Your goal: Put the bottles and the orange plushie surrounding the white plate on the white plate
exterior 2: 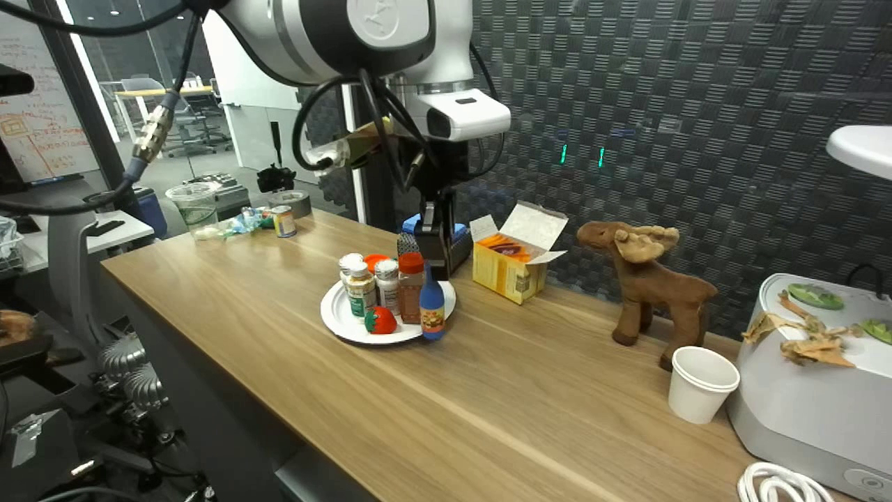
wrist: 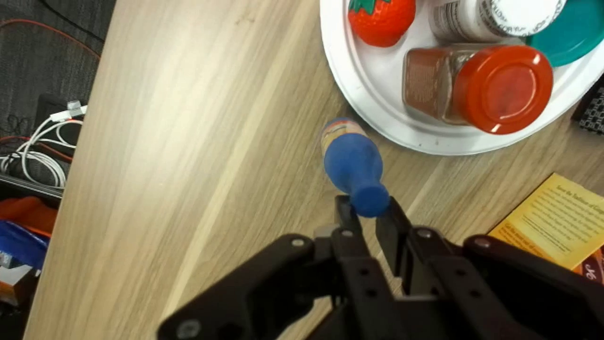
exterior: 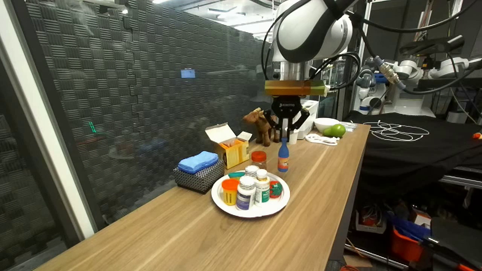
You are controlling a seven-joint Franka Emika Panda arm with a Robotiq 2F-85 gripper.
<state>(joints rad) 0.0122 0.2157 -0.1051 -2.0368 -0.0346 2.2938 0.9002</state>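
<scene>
Blue bottle (wrist: 355, 163), upright, neck clamped in the gripper (wrist: 369, 207); just beside the white plate (wrist: 424, 141), which bears white-capped bottles (exterior: 262, 190), a red-capped bottle (wrist: 481, 89), a strawberry (wrist: 383, 22)

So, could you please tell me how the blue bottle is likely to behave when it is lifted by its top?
The blue bottle may pivot, since the gripper pinches only its narrow top, with the wider body below. Its smooth-looking surface could be somewhat slippery. Once released, it would probably tip easily if bumped, being tall and slim.
</scene>
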